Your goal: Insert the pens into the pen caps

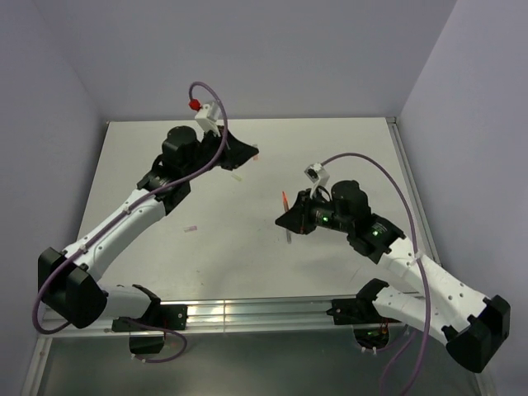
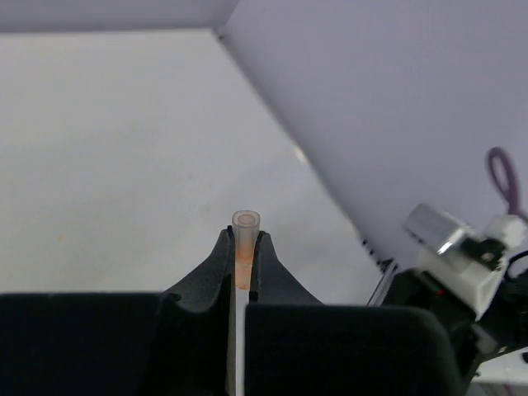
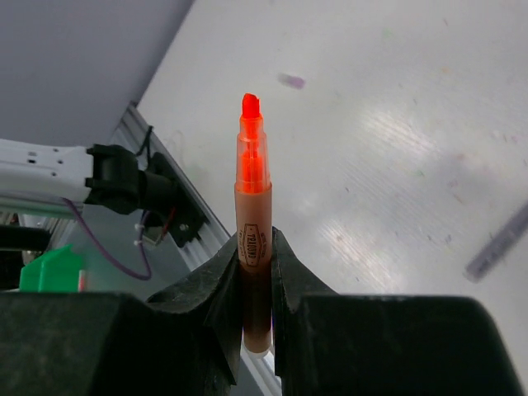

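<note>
My left gripper is shut on the orange pen cap, held above the far middle of the table; in the left wrist view the gripper pinches it with its open end pointing away. My right gripper is shut on the orange-red pen, bare tip outward; in the right wrist view the gripper clamps its barrel. The dark purple-grey pen lies on the table under the right gripper. The lilac-pink cap and cream-yellow cap lie loose. The yellow-green pen is out of view.
The white table is walled at the back and both sides, with an aluminium rail along its near edge. The purple-grey pen and lilac-pink cap also show in the right wrist view.
</note>
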Motion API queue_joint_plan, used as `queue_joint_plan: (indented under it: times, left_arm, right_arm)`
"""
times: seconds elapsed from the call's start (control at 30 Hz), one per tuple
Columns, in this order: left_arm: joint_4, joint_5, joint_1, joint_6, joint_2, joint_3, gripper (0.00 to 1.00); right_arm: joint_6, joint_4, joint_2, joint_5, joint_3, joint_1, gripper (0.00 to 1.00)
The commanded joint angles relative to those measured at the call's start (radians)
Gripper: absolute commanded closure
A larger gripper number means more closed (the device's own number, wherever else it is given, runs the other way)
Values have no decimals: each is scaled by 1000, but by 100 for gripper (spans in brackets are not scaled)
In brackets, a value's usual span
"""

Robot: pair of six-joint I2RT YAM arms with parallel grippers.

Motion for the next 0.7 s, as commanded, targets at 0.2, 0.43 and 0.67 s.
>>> queue_joint_plan:
  times: [0.2,0.43,0.67]
  left_arm:
    - [359,136,38,-180,-74,-70,100]
    - [463,197,54,-202,-113,-136,100]
    - [567,214,67,-280,-130,-208,100]
  right_arm:
    - [-19,150,177,-114,232,26,100]
    - [-16,118,249,-99,329,29,100]
    - [-39,91,313,-73,395,32,100]
